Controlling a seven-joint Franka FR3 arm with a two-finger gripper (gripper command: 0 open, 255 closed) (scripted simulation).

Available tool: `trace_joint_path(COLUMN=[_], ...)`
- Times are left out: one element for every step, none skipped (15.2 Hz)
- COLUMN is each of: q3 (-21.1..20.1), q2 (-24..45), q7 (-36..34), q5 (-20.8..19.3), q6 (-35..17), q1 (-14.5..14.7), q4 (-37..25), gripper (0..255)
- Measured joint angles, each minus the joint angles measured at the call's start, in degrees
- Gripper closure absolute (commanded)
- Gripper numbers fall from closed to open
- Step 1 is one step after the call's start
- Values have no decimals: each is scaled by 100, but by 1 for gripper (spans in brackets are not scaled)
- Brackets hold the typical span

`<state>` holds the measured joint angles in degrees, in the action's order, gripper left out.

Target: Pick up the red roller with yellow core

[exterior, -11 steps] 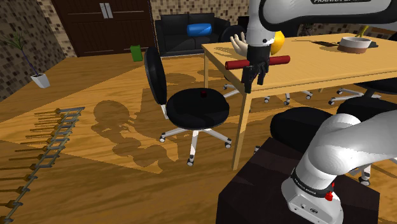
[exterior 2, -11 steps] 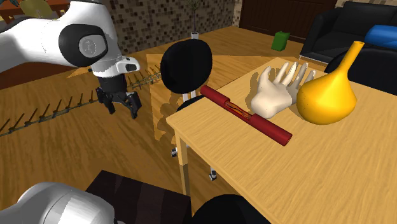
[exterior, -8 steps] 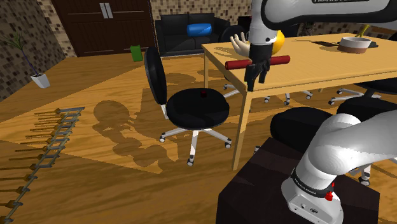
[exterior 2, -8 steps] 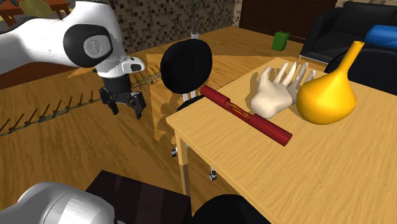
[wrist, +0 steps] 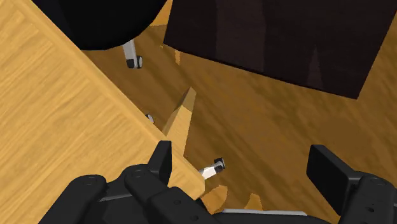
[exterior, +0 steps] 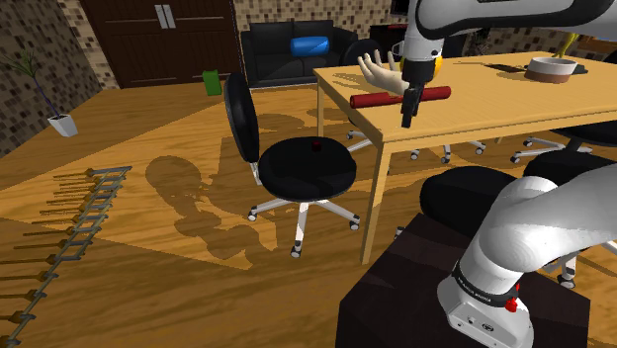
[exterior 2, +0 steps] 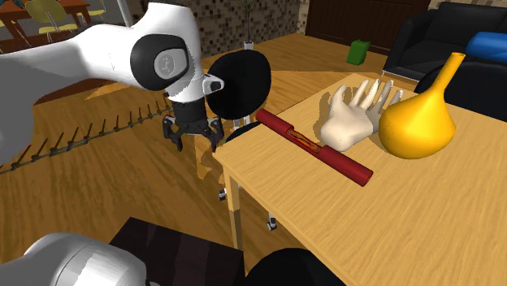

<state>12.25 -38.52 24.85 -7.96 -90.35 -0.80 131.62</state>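
Wooden floor runs under a wooden table in a furnished room. Off the table's corner, at the second exterior view's left, our claw hangs wide open, gripping and touching nothing. Right of it, the dark red roller lies flat on the table. We judge it stiff, light and prone to rolling, so we would grip across its middle.

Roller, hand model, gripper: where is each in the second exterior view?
roller (exterior 2: 314, 147), second exterior view, middle of its red shaft.
hand model (exterior 2: 341, 130), second exterior view, its palm.
gripper (exterior 2: 194, 141), second exterior view, midway between its open fingertips.
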Motion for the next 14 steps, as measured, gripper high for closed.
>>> trace_joint_path(q3=[145, 304, 480, 630, 757, 914, 1074, 1226, 1397, 1537, 1680, 1816, 1973, 2101], q2=[110, 245, 398, 518, 651, 809, 1021, 1208, 1426, 1629, 1841, 2022, 2301, 2531], q7=[279, 560, 871, 1160, 1426, 1716, 2012, 2307, 2625, 2926, 3227, 3530, 3857, 4173], q5=[-65, -129, -193, -238, -259, -283, -282, -274, -250, -206, -147, -92, 16, 120], q6=[-30, -119, -144, -197, -219, -278, -347, -398, -448, -465, -494, -525, -542, -536], q1=[25, 50, 71, 100, 141, 176, 226, 269, 312, 361, 407, 439, 485, 516], q4=[-112, -184, -341, -440, -576, -704, -877, -1035, -1226, -1425, -1620, -1775, -2036, -2256], gripper=[0, 0, 0, 0, 0, 0, 0, 0, 0, 0, 0, 0, 0, 0])
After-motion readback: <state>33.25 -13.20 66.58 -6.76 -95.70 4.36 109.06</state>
